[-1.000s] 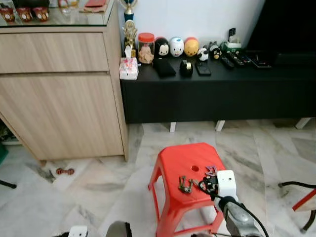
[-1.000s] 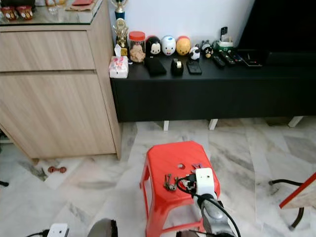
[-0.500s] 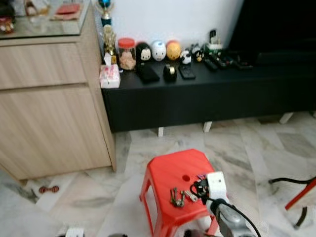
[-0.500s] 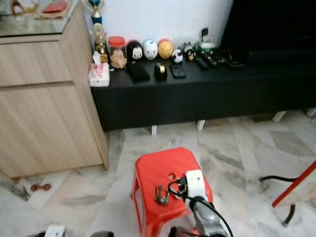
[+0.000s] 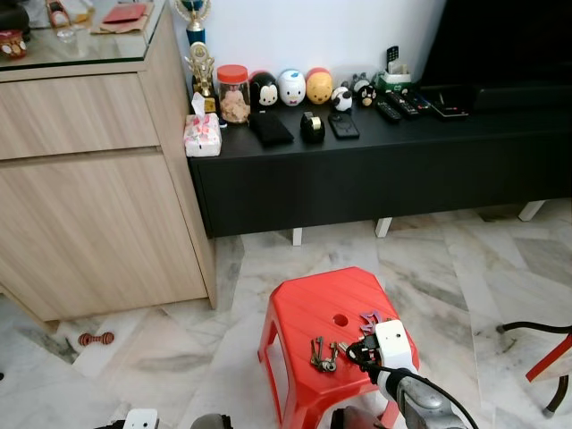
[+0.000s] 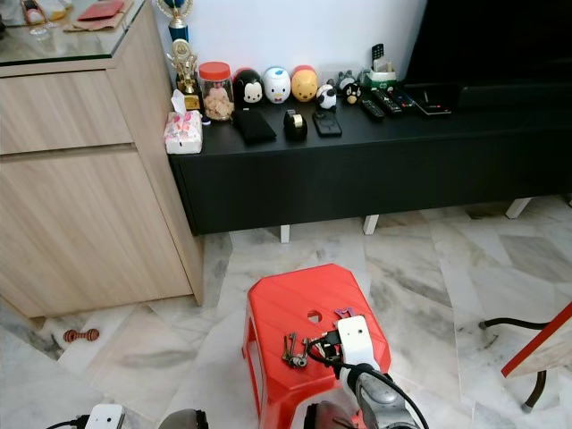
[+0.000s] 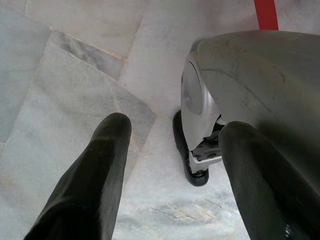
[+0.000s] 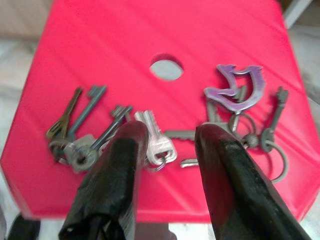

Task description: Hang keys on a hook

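Hovering parted, the right tool [image 8: 167, 137] overhangs metal keys [image 8: 150, 142] on glossy red stool [image 8: 100, 45].

Right arm [image 5: 420, 407]: a silver-grey metallic limb ending in a white, box-shaped wrist housing [image 5: 394, 345], with a thin black cable [image 5: 438, 389] looping along its side. Right gripper [image 8: 167, 145]: two long, matte black fingers [image 8: 117, 175] with rounded, slightly scuffed tips. Left gripper [image 7: 172, 132]: two similar black fingers [image 7: 95, 175]. Beyond them, a curved, silver-grey body shell [image 7: 250, 85] with faint scratches, and a black foot [image 7: 190, 160] beneath it.
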### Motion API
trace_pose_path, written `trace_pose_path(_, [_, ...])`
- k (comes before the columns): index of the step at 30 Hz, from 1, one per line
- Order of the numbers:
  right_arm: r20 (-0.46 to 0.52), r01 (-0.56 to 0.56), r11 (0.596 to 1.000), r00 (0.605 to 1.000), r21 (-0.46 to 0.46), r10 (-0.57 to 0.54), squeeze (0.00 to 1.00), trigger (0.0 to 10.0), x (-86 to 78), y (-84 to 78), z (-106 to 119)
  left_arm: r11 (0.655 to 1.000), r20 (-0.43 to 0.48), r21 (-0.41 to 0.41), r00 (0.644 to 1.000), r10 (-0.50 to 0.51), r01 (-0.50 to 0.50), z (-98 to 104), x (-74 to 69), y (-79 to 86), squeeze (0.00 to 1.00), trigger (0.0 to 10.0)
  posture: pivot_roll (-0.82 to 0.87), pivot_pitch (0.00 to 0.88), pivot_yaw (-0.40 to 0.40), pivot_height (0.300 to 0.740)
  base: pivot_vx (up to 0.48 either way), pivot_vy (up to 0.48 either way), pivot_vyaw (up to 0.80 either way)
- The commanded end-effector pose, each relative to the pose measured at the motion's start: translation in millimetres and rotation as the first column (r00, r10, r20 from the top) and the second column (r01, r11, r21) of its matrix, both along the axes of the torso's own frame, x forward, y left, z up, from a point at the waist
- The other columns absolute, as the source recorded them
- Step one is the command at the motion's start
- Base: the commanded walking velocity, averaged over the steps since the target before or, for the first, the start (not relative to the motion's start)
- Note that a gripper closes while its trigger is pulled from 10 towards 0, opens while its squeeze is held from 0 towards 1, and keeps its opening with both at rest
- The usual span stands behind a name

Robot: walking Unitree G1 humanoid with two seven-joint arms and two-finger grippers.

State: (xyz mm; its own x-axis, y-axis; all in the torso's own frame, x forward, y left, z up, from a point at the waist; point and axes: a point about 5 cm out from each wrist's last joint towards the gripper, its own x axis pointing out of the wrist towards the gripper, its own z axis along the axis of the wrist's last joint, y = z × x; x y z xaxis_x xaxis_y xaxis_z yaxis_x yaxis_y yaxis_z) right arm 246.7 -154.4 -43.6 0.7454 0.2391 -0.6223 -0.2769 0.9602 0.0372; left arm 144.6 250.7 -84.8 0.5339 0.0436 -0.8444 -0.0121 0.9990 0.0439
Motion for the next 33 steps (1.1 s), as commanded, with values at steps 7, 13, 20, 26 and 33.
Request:
trace_pose_path(7, [-0.036, -0.106, 0.992, 0.994, -0.065, 0.104, 0.0, 10.0, 4.3, 6.9, 1.1, 1.0, -0.034, -0.002, 0.999, -0.003, 0.003, -4.4, -12.9, 0.4, 0.0, 10.0, -0.01, 0.043, -0.055, 0.625, 0.0, 0.0, 0.0])
trace_pose_path(13, [-0.038, -0.102, 0.992, 0.994, -0.08, 0.099, 0.0, 10.0, 14.3, 8.6, 7.2, 1.0, -0.048, 0.001, 0.999, 0.001, -0.001, -6.8, -23.0, 2.4, 0.0, 10.0, -0.01, 0.079, -0.055, 0.625, 0.0, 0.0, 0.0])
trace_pose_path(20, [-0.061, -0.109, 0.993, 0.992, -0.049, 0.106, 0.0, 10.0, 13.3, 11.8, 6.2, 1.0, -0.062, 0.003, 0.998, 0.004, -0.004, -8.9, -32.5, 3.9, 0.0, 10.0, 0.02, 0.107, -0.055, 0.625, 0.0, 0.0, 0.0])
trace_pose_path(26, [-0.096, -0.129, 0.99, 0.988, -0.053, 0.124, 0.0, 10.0, 0.8, 14.2, -3.1, 1.0, -0.073, 0.009, 0.997, 0.003, -0.002, -10.2, -42.3, 7.0, 0.0, 10.0, 0.03, 0.139, -0.049, 0.625, 0.0, 0.0, 0.0])
trace_pose_path(33, [-0.107, -0.112, 0.991, 0.989, -0.073, 0.104, 0.0, 10.0, -3.9, 10.6, -6.7, 1.0, -0.079, 0.011, 0.997, 0.0, 0.001, -11.0, -49.5, 8.8, 0.0, 10.0, 0.04, 0.162, -0.046, 0.625, 0.0, 0.0, 0.0])
